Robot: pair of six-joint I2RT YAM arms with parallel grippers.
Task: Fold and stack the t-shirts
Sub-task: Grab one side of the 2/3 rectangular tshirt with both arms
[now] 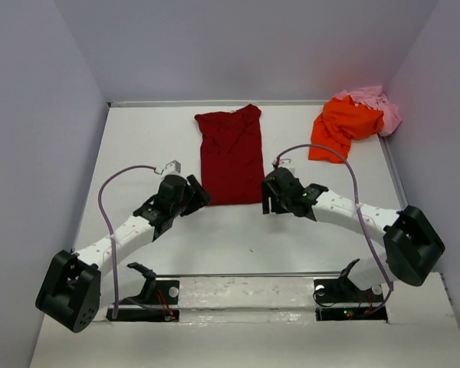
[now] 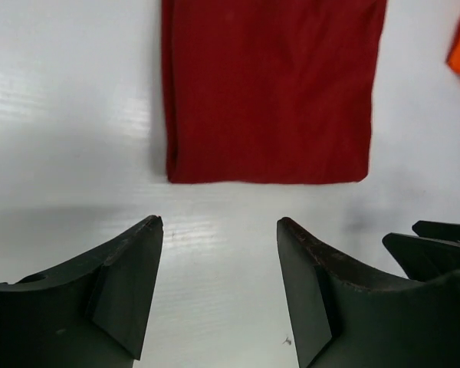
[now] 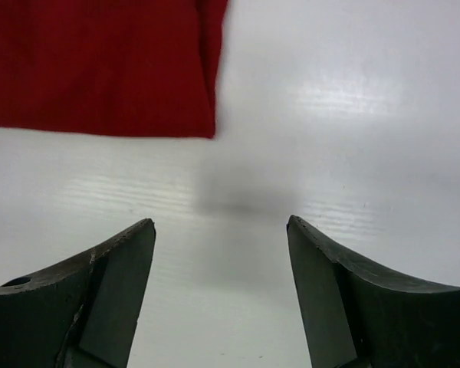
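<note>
The dark red t-shirt (image 1: 230, 157) is lying flat on the white table (image 1: 238, 245), in the upper middle of the top view. It is showing as a long, narrow folded strip, with the neckline toward the top of the frame and a straight hem toward the bottom. The orange t-shirt (image 1: 341, 126) is lying crumpled in the upper right of the top view. The pink t-shirt (image 1: 377, 103) is lying bunched just behind it, touching it, and reaching the right wall. Both are sitting well apart from the dark red t-shirt.

The left gripper (image 1: 202, 195) is positioned just beside the lower left corner of the dark red t-shirt. In the left wrist view its fingers (image 2: 126, 284) are standing apart with bare table between them and are holding nothing. The hem of the shirt is lying across the upper middle of that view, clear of the fingertips. A corner of orange cloth is showing at the upper right edge.

The right gripper (image 1: 267, 201) is positioned just beside the lower right corner of the same shirt. In the right wrist view its fingers (image 3: 111, 291) are standing wide apart and are gripping nothing. The corner of the shirt is occupying the upper left of that view, apart from the fingertips, and a soft shadow is falling on the table between the two
</note>
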